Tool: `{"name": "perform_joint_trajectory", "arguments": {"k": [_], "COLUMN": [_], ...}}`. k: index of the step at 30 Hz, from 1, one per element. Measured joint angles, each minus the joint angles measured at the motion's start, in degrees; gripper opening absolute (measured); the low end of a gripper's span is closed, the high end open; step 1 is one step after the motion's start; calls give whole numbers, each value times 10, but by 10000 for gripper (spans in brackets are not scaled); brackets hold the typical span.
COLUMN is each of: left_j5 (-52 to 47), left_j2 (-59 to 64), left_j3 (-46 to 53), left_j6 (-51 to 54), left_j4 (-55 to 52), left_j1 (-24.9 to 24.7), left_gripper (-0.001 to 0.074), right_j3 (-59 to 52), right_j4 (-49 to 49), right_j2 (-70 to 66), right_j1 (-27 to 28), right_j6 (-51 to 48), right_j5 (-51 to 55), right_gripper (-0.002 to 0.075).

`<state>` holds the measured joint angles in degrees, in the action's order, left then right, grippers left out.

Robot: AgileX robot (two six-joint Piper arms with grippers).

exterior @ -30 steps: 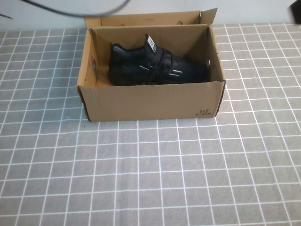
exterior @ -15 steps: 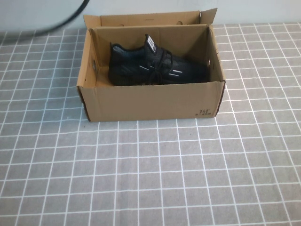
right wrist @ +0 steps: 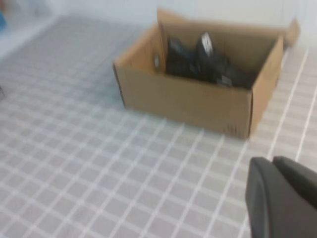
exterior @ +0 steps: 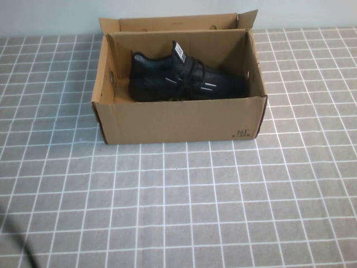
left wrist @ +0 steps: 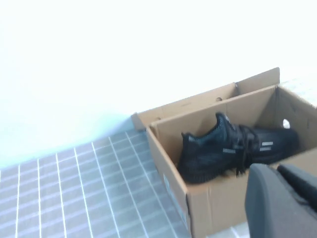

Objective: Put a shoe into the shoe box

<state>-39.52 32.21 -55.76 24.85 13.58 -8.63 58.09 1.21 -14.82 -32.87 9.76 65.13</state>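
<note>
The black knit sneaker [exterior: 184, 81] lies on its sole inside the open brown cardboard shoe box [exterior: 178, 120], toe towards the box's right end. It also shows in the left wrist view [left wrist: 233, 148] and the right wrist view [right wrist: 205, 62], inside the box [left wrist: 213, 198] [right wrist: 193, 101]. Neither arm shows in the high view. My left gripper [left wrist: 275, 167] is shut and empty, off the box's left end and raised. My right gripper [right wrist: 270, 159] is shut and empty, above the table well in front of the box.
The box stands at the back middle of a grey tablecloth with a white grid [exterior: 184, 206]. Its back flaps [exterior: 178, 22] stand up against a pale wall. A dark cable [exterior: 17, 245] crosses the near left corner.
The dark cable that arced across the top left of the high view has left it, and a cable now shows at the near left corner. Shoe and box have not moved.
</note>
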Motion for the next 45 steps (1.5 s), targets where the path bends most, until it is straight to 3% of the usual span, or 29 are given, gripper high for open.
{"name": "perform_joint_trajectory", "arguments": {"k": [7,12,24,31,45], "left_j5": [90,159,248,229,221], "left_j2": [-195,-299,-326,-326,-326], "left_j3": [237,350,547,572,572], "left_j6": [1,1,0,-1,-1], "left_j4": [2,6,8,17,21], "left_j1": [0,0,0,0,0], "left_gripper": [-1,-1,-1,-1,-1], "right_j3": [-83,-140,-306,-357,-363], "right_j4": [-1,0,0,0,0], "right_j2": [55,64,64,64,64], "right_j1": [0,0,0,0,0], "right_j6": [0,0,0,0,0], "right_j5": [-96,-164,-443,-535,-541], "right_gripper": [-16,-16,-16,-16,-16]}}
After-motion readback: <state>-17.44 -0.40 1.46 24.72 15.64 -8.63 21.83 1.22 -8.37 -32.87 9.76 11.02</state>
